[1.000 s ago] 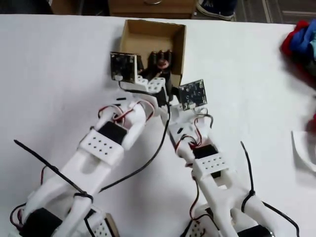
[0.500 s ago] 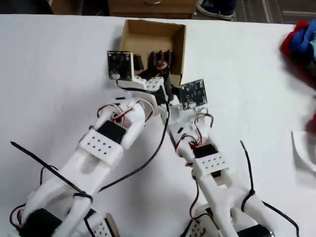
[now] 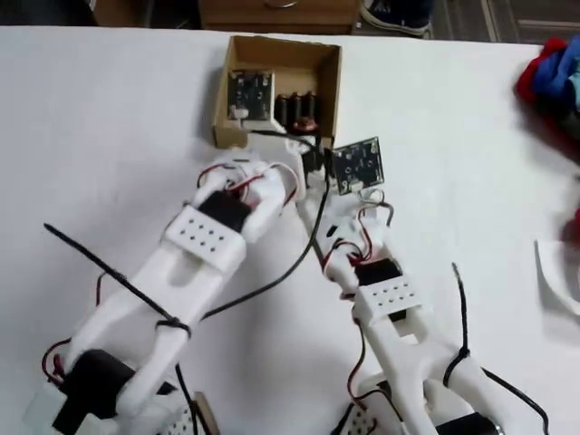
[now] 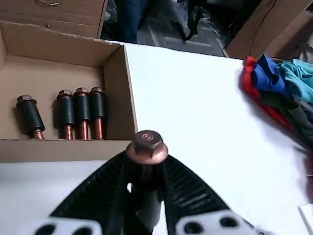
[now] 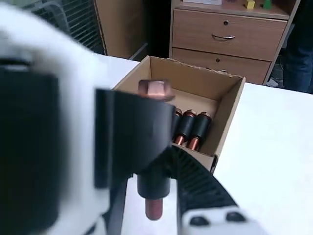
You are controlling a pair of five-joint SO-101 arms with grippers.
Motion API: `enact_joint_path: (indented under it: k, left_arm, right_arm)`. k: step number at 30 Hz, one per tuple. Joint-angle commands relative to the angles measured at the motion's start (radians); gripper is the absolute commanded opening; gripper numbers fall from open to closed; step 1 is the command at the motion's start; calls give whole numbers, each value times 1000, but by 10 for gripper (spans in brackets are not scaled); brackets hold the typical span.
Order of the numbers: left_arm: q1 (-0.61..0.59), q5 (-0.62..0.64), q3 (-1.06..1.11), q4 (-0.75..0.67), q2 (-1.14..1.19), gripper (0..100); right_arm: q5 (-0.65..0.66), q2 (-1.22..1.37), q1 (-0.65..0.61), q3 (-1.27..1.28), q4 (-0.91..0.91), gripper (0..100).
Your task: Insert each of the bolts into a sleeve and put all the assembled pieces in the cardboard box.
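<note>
While the white table (image 3: 109,136) takes up most of what we see, two white arms stretch across it from the near edge. The left arm (image 3: 195,249) and the right arm (image 3: 385,304) both point toward the cardboard box (image 3: 272,50) at the far middle. Their wrists sit close together just before the box's near wall, and the left arm's camera board (image 3: 249,91) hangs over the open box. A heap of red and blue cloth (image 3: 553,72) lies at the table's right edge, well apart from the box.

We see the left gripper (image 4: 146,169) clamped narrowly on the shaft of a bolt (image 4: 146,144), with a ribbed black finger pressing on each side just under the copper hex head. The bolt stands upright, head up, above the table and just short of the box's near wall, by its right corner. It is not inside the box. From the right wrist we make out a black sleeve (image 5: 153,186) on the bolt's lower shaft, with the copper tip poking out beneath. The right gripper (image 3: 311,165) sits just beside this piece. We cannot tell whether it grips or stands apart.

Four assembled pieces lie on the box floor, their copper ends toward the near wall. Three (image 4: 82,111) lie side by side against the right wall, and one (image 4: 29,115) lies a little apart.
</note>
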Motion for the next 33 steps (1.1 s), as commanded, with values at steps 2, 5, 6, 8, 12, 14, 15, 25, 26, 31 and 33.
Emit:
enact_joint_path:
  k: [2, 5, 6, 8, 12, 14, 15, 25, 26, 31, 33]
  left_arm:
    - [-8, 0, -122, 94, -5, 27]
    - [-9, -2, -137, 143, -5, 33]
    - [-11, -2, -137, 158, -5, 50]
    - [-15, -17, -133, 192, -5, 123]
    - [-15, -51, -136, 258, -17, 299]
    - [-15, -52, -131, 267, -46, 336]
    - [-15, -52, -128, 267, -64, 339]
    - [-147, -55, -127, 273, -308, 339]
    - [-184, -55, -125, 276, -333, 339]
    - [-385, -61, -124, 468, -408, 339]
    - [-446, -130, -93, 566, -405, 339]
  right_arm:
    - [-5, -53, 12, -71, -22, 21]
    - [-5, -53, 12, -71, -22, 21]
    - [-5, -53, 12, -71, -22, 21]
    - [-5, -50, 10, -71, -22, 21]
    - [-5, -45, 10, -71, -22, 21]
    - [-5, -45, 10, -71, -22, 21]
    - [-5, -45, 12, -71, -21, 21]
    - [-5, -44, 15, -64, -16, 21]
    - [-5, -42, 15, -64, -16, 21]
    - [-11, -16, 31, -132, 41, 21]
    - [-14, 56, 53, -253, 162, 21]
